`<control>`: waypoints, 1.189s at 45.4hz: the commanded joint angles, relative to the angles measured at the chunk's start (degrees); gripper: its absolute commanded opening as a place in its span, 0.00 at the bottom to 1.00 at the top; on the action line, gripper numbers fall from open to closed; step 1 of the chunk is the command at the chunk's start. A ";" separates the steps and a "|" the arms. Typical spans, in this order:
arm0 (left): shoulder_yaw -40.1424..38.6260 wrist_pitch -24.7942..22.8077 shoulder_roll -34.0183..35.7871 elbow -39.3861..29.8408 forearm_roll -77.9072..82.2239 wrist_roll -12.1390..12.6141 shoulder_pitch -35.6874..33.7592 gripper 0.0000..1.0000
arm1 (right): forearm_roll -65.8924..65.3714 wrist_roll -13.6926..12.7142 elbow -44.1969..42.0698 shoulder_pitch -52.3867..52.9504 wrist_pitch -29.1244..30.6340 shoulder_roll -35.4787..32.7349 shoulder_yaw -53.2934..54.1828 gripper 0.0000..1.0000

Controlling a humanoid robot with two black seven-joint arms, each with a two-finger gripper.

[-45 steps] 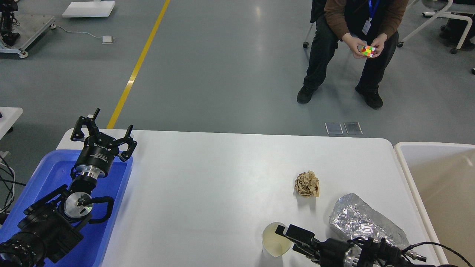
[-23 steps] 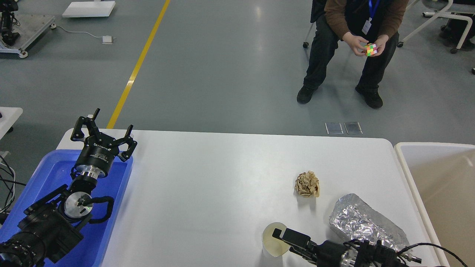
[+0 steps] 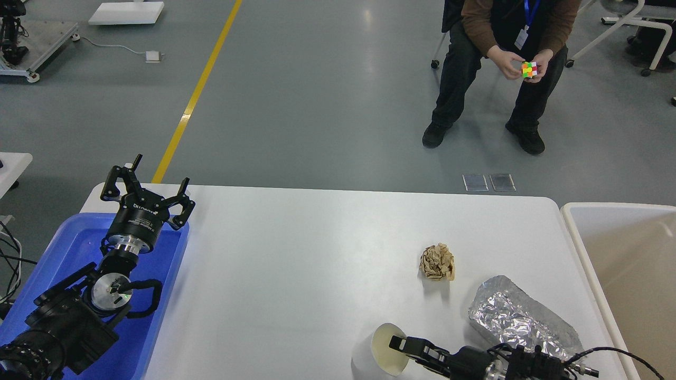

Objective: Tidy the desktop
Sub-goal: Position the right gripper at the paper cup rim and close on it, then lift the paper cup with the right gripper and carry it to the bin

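Right pincer [image 3: 400, 345] at the tilted paper cup [image 3: 381, 354] on the tabletop [image 3: 296, 264], grip unclear; left pincer [image 3: 149, 186] spread over the blue tray [image 3: 63, 248].

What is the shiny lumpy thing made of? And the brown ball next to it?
The shiny lumpy thing looks like crinkled metal foil: silvery, creased, with bright glints. The brown ball looks like crumpled paper: dull tan with soft folds and no shine.

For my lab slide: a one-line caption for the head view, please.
Right claw at the paper cup's rim on the desktop; crumpled paper and foil bag wait.
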 commanded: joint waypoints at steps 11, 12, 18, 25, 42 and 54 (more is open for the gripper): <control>-0.01 0.00 0.00 0.00 0.00 0.00 0.00 1.00 | -0.71 2.74 4.75 1.25 -0.20 -6.28 0.21 0.00; -0.01 0.00 0.00 0.00 0.00 0.00 0.00 1.00 | -0.71 2.74 5.36 1.60 -0.20 -6.98 0.21 0.00; -0.01 0.00 0.00 0.00 0.00 0.00 0.00 1.00 | -0.45 2.83 9.40 4.06 0.15 -12.69 0.39 0.00; -0.01 0.00 0.00 0.00 0.00 0.00 0.00 1.00 | 0.25 2.57 16.96 8.98 2.78 -23.06 0.48 0.00; -0.01 0.00 0.00 0.00 0.00 0.00 0.00 1.00 | 2.18 0.46 19.32 22.95 14.20 -37.57 0.83 0.00; -0.01 0.00 0.00 0.00 0.00 0.00 0.00 1.00 | 7.99 -2.80 19.32 34.99 25.18 -43.99 0.92 0.00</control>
